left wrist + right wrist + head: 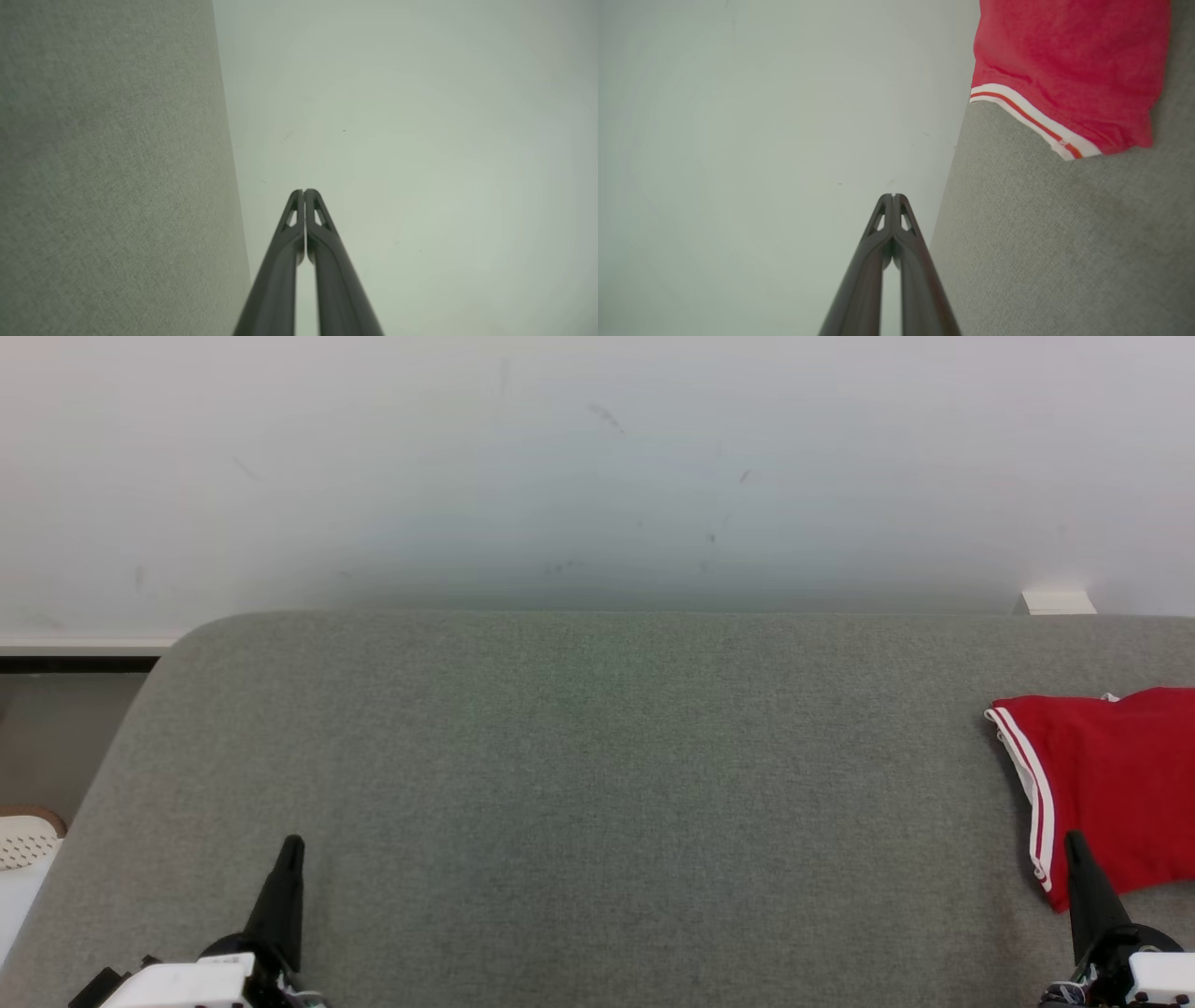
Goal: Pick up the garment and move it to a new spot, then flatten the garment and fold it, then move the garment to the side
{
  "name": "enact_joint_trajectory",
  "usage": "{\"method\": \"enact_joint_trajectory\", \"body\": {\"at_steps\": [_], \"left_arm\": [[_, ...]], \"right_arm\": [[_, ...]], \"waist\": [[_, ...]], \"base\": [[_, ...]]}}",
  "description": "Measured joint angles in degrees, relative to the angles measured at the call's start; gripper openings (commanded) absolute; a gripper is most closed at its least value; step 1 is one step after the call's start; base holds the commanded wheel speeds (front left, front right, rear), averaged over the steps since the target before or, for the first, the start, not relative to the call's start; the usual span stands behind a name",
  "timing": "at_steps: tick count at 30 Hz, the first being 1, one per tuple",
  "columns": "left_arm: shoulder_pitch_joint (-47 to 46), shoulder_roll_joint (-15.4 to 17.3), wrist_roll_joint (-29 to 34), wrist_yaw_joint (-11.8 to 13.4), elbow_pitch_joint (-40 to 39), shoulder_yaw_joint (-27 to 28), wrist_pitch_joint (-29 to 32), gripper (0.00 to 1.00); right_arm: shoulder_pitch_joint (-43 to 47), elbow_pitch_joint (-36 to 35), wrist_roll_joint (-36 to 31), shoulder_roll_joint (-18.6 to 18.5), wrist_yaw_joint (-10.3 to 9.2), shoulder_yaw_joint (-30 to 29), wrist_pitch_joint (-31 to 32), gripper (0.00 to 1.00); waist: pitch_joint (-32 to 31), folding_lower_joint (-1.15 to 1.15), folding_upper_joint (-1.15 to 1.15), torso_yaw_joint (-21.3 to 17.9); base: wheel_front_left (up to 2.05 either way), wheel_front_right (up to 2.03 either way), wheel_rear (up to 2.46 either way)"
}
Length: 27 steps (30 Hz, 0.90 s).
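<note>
The garment (1111,784) is red with white-and-red striped trim, lying folded at the right edge of the grey fabric surface (597,784), partly cut off by the picture's edge. My right gripper (1075,845) is shut, its tip just over the garment's near left corner in the head view. In the right wrist view the garment (1069,65) lies up and to the right of the shut right gripper (893,196), apart from it. My left gripper (292,847) is shut and holds nothing at the lower left; in its wrist view the left gripper (304,191) points past the surface's edge.
A pale wall (597,467) rises right behind the grey surface. A white perforated basket (23,845) shows at the far left below the surface's rounded corner. A small white block (1057,602) sits at the back right.
</note>
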Motion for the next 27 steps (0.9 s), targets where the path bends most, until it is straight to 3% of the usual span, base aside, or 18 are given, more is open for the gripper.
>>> {"method": "enact_joint_trajectory", "body": {"at_steps": [27], "left_arm": [[0.00, 0.00, 0.00, 0.00, 0.00, 0.00, 0.00, 0.00]], "right_arm": [[0.00, 0.00, 0.00, 0.01, 0.00, 0.00, 0.00, 0.00]], "waist": [[0.00, 0.00, 0.00, 0.00]], "base": [[0.00, 0.00, 0.00]]}}
